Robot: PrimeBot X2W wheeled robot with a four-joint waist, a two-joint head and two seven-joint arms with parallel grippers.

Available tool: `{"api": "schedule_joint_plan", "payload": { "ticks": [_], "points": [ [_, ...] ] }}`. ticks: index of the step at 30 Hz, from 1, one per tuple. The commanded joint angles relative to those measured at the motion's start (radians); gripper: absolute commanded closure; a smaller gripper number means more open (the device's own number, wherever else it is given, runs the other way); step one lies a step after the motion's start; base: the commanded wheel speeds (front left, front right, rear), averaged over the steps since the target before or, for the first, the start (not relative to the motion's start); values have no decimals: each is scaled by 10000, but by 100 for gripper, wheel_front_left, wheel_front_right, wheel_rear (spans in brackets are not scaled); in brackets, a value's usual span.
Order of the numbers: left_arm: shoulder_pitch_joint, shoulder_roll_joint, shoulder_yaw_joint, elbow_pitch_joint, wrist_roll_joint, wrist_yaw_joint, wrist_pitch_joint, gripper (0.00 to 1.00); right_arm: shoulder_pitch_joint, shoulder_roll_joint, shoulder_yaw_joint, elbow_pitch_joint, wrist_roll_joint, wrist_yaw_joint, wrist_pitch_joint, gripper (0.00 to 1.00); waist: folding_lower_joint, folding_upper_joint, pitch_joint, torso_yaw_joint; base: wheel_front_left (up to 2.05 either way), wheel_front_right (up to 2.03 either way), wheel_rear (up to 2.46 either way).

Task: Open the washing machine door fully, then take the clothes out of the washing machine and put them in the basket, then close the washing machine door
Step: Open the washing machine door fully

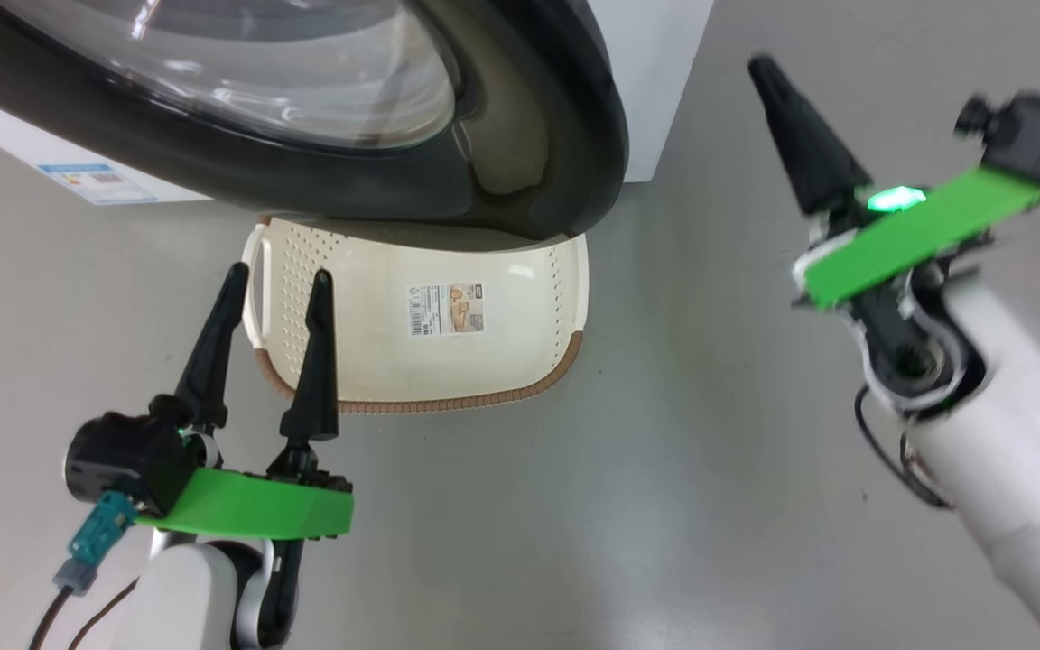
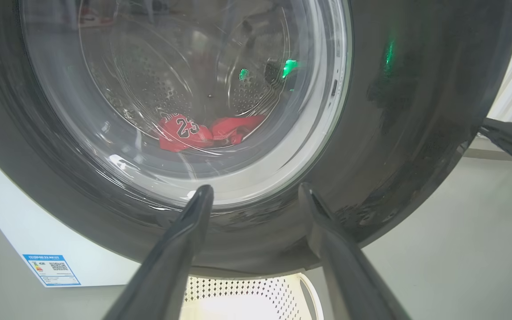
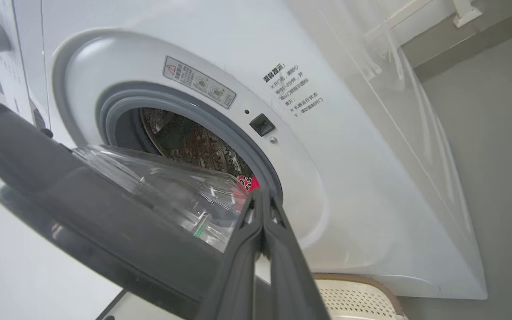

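Head view: right end effector held high, apparently closed.

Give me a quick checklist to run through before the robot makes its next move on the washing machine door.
1. The washing machine door is fully open: not ok. It stands partly open, overhanging the basket.
2. The clothes are inside the drum: ok, a red jersey lies at its bottom.
3. The basket is empty: ok, its paper label shows on the bare bottom.
4. The left gripper is free: ok, open and holding nothing.
5. The right gripper is free: ok, shut on nothing.
6. The right gripper touches the door's free edge: cannot tell.
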Motion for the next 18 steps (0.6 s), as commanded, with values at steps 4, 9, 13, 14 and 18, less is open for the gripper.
{"api": "schedule_joint_plan", "payload": {
  "ticks": [4, 9, 13, 14, 18],
  "points": [
    [-44, 189, 233, -243, -85, 77, -49, 0, -835, -66, 142, -160, 2324, 67, 1085, 100, 0, 0, 111, 127, 0, 0, 0],
    [-98, 189, 145, -258, -159, 127, -49, 0, -1592, 162, -420, 163, 4565, 67, 2762, 100, 0, 0, 212, 232, 0, 0, 0],
    [-135, 189, 102, -253, -193, 134, -49, 0, -1858, 371, -725, 325, 5315, 67, 3644, 100, 0, 0, 259, 288, 0, 0, 0],
    [-147, 189, 88, -248, -202, 138, -49, 0, -1922, 449, -827, 374, 5553, 67, 3970, 100, 0, 0, 271, 304, 0, 0, 0],
    [-186, 189, 42, -239, -236, 160, -49, 0, -2092, 741, -1172, 520, 6290, 67, 5308, 100, 0, 0, 314, 363, 0, 0, 0]
  ]
}}
